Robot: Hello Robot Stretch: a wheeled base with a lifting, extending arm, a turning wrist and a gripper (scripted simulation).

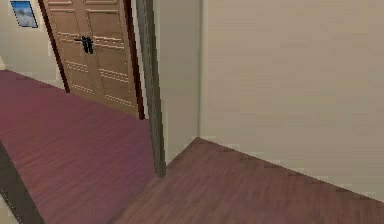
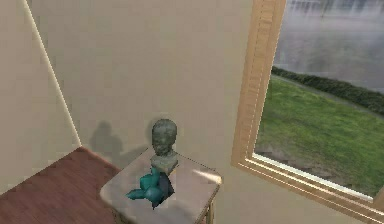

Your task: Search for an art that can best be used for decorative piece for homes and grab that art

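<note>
In the arm side view a grey-green bust stands upright on a small pale table near the wall. In front of the bust, toward the table's near edge, lies a small teal object of unclear shape. In the forward view a framed picture hangs on the wall at the top left corner.
A wooden double door stands at the forward view's left, beyond a reddish-brown floor. A grey wall edge divides that room from a beige wall. A large wood-framed window is at the arm side view's right.
</note>
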